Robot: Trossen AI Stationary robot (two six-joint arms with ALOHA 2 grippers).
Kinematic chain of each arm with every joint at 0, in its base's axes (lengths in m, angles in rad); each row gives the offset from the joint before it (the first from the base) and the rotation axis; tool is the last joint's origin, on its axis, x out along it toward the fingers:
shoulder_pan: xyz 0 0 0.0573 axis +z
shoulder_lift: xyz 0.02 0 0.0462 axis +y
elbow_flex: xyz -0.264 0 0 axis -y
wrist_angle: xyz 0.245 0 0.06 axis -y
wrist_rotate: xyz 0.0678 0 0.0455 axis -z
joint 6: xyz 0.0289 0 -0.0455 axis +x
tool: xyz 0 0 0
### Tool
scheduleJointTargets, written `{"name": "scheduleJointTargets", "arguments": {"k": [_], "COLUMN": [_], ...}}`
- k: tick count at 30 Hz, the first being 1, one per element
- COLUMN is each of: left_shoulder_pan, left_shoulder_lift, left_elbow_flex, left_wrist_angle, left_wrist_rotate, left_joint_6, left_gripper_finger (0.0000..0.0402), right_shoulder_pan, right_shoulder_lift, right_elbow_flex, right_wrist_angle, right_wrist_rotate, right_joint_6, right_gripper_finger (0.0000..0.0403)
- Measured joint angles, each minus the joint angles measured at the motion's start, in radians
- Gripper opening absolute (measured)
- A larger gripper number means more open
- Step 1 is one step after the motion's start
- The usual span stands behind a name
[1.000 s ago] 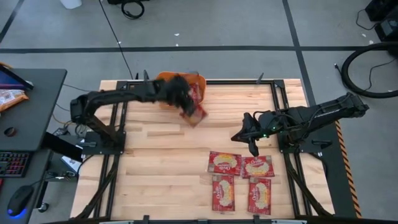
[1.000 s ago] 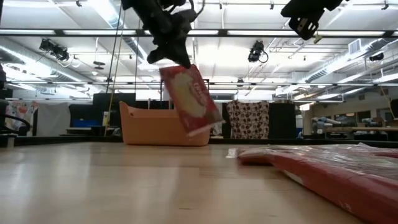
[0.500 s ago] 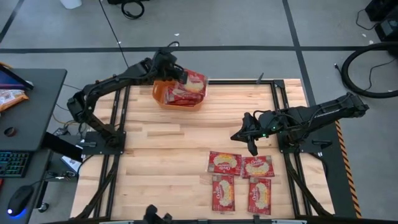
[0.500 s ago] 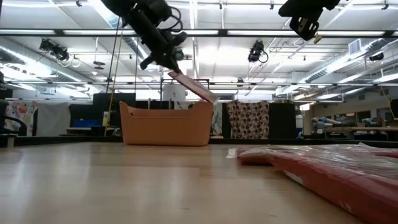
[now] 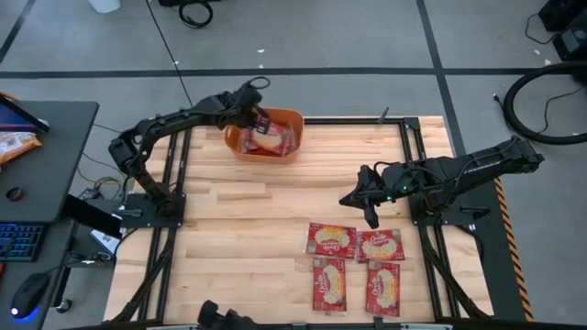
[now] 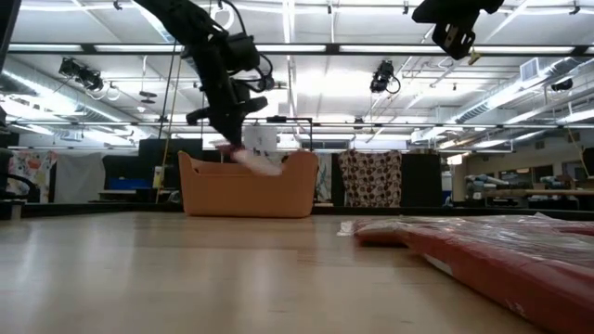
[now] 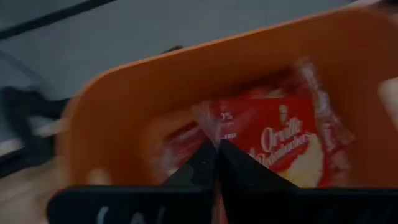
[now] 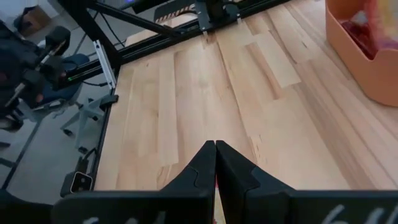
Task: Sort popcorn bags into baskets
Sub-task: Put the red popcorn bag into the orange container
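Your orange basket (image 5: 267,145) sits at the far edge of the wooden table (image 5: 229,229), left of centre, its far wall almost at the table's rim and bare boards open on its near side. Your left gripper (image 5: 253,117) hangs over the basket's far-left corner, above the rim, with the arm reaching in from the left rail. From the left wrist view the fingers (image 7: 199,165) stand pressed together tip to tip, with a red popcorn bag (image 7: 283,140) lying in the basket just past them; whether the tips still pinch that bag's edge, you cannot tell. In the low view a pale bag edge (image 6: 255,163) shows right under the gripper at rim height. Bags already fill the basket floor in the high view (image 5: 271,139). Your right gripper (image 5: 371,220) waits raised over the table's right-centre, fingers narrow and together, nothing between them. Four more popcorn bags (image 5: 356,266) lie flat in a two-by-two block near the front edge, right of centre, just in front of the right gripper; the two rear ones lie crosswise, the two front ones lengthwise, all close together or touching. You have a wide bare stretch of boards between basket and block, and the whole left-front of the table lies open. An orange-and-white packet (image 5: 16,144) rests on the desk (image 5: 55,174) off the table's left side.
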Motion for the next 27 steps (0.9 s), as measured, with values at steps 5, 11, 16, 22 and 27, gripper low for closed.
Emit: {"name": "scheduleJointTargets", "arguments": {"k": [5, 11, 16, 22, 27], "left_shoulder_pan": [0.0, -0.036, -0.091, -0.273, -0.443], "left_shoulder_lift": [0.0, -0.024, -0.033, -0.028, -0.027], "left_elbow_flex": [0.0, 0.001, 0.002, 0.002, 0.002], "left_wrist_angle": [-0.055, -0.046, 0.013, 0.014, 0.021], "left_wrist_rotate": [-0.043, -0.018, 0.395, 0.591, 0.513], "left_joint_6": [0.046, 0.153, 0.281, 0.359, 0.411], "left_gripper_finger": [0.0052, 0.0112, 0.0133, 0.0129, 0.0129], "right_shoulder_pan": [0.0, 0.0, 0.0, 0.0, 0.0], "right_shoulder_lift": [0.0, 0.0, 0.0, 0.0, 0.0], "right_elbow_flex": [0.0, 0.0, 0.0, 0.0, 0.0], "right_wrist_angle": [0.0, -0.001, -0.004, -0.057, -0.124], "right_wrist_rotate": [0.0, -0.001, -0.017, -0.015, -0.019], "right_joint_6": [0.0, -0.003, -0.01, -0.048, -0.06], "right_gripper_finger": [0.0016, 0.0016, 0.0016, 0.0016, 0.0016]}}
